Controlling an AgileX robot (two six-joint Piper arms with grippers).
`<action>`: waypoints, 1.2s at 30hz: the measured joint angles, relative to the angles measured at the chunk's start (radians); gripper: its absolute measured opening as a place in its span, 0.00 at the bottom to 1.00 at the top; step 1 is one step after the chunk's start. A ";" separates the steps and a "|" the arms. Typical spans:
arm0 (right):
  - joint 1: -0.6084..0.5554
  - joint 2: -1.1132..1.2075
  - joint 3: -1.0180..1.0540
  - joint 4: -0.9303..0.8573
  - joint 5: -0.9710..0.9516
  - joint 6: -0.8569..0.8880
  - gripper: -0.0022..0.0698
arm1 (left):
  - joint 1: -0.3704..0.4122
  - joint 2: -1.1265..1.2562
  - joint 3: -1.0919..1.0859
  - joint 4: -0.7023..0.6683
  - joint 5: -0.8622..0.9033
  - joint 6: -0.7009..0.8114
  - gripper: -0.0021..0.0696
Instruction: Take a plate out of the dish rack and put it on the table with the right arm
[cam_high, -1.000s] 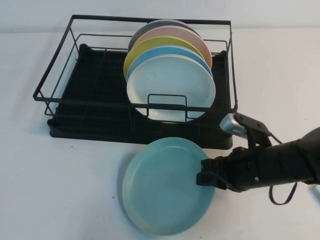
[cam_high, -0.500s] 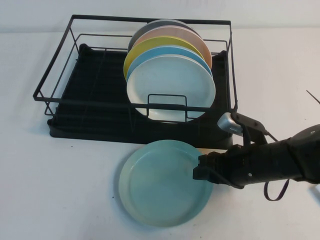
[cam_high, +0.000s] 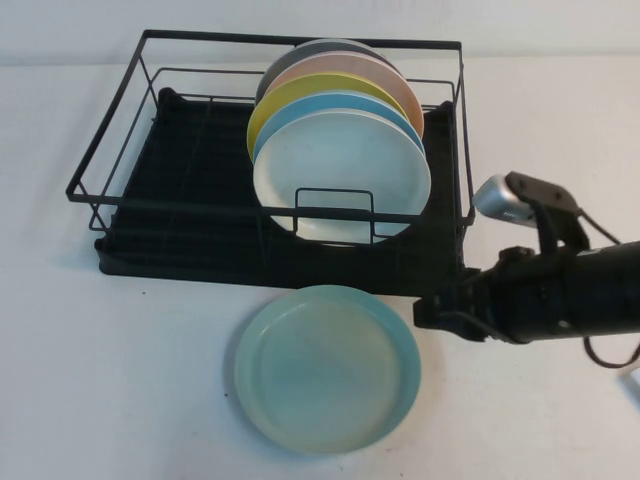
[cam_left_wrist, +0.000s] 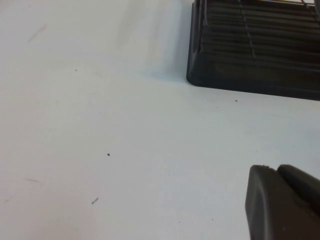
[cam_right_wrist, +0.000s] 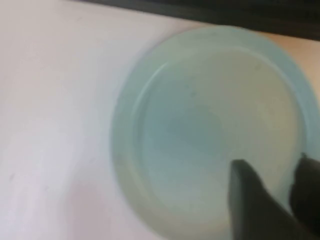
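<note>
The pale mint-green plate lies flat on the white table, just in front of the black wire dish rack. My right gripper is open and empty, just off the plate's right rim and clear of it. The right arm reaches in from the right. In the right wrist view the plate fills the picture beyond the parted right gripper. My left gripper is shut and empty, low over bare table near a corner of the rack. It is out of the high view.
Several plates stand on edge in the rack's right half: a whitish one in front, then blue, yellow, pink and dark grey. The rack's left half holds nothing.
The plate went from tilted in my right gripper to lying flat on the table. The gripper let go and drew back to the right, lifting slightly.
</note>
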 joint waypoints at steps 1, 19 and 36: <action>0.000 -0.029 0.000 -0.038 0.016 0.019 0.25 | 0.000 0.000 0.000 0.000 0.000 0.000 0.02; 0.000 -0.532 0.114 -0.435 0.221 0.105 0.00 | 0.000 0.000 0.000 0.000 0.000 0.000 0.02; -0.349 -0.991 0.706 -0.481 -0.378 0.105 0.00 | 0.000 0.000 0.000 0.000 0.000 0.000 0.02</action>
